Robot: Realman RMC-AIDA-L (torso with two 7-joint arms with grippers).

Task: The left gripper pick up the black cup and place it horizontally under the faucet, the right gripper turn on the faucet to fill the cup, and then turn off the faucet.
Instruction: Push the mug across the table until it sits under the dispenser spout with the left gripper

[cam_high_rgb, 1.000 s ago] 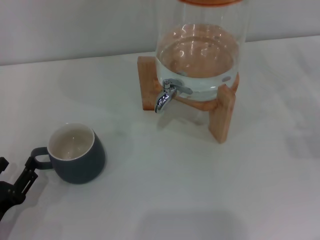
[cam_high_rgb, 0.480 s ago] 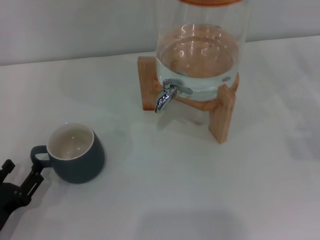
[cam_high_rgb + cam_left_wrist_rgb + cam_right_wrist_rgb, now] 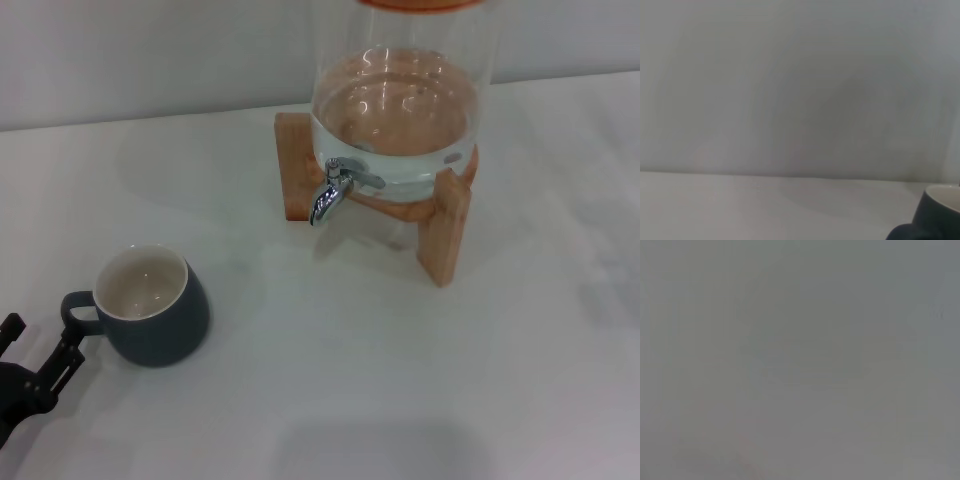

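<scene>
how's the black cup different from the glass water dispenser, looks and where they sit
The black cup is squat, opaque dark grey with a cream inside, and looks empty; the glass water dispenser is tall, clear and holds water. The cup sits directly on the table; the dispenser rests on a wooden stand with the faucet in front. Both stand upright.

The black cup (image 3: 152,308) has a dark grey-black outer wall and loop handle, with a plain cream-white interior; no pattern is present. The left gripper (image 3: 38,352) is uniformly black. The faucet (image 3: 335,190) is shiny chrome with bright reflections. The glass dispenser (image 3: 400,90) is clear and colourless, with an orange band at its upper edge. The wooden stand (image 3: 440,225) is light tan-orange wood. The table (image 3: 400,380) is plain white. The wall (image 3: 150,50) behind is pale grey, unpatterned.
</scene>
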